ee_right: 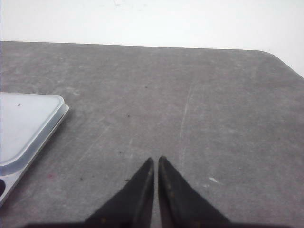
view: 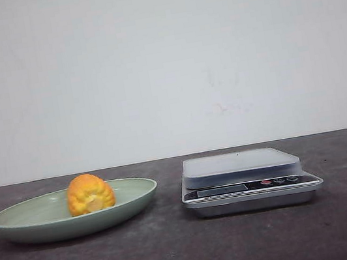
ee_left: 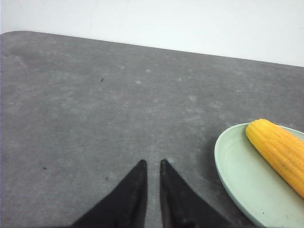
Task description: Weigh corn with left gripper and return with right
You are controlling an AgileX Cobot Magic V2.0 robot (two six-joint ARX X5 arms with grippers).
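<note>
The corn (view: pixel 90 194), a stubby yellow-orange cob with its pale cut end facing me, lies in a pale green plate (view: pixel 17 224) on the left of the table. In the left wrist view the corn (ee_left: pixel 280 147) rests in the plate (ee_left: pixel 232 166), off to one side of my left gripper (ee_left: pixel 153 162). That gripper hangs over bare table, its black fingers nearly together with nothing between them. My right gripper (ee_right: pixel 156 159) is shut over bare table beside the scale (ee_right: pixel 23 123). Neither gripper shows in the front view.
A silver kitchen scale (view: pixel 248 184) with a pale flat platform stands right of the plate, a small gap between them. The dark grey tabletop (view: pixel 180 254) ends at a white wall behind.
</note>
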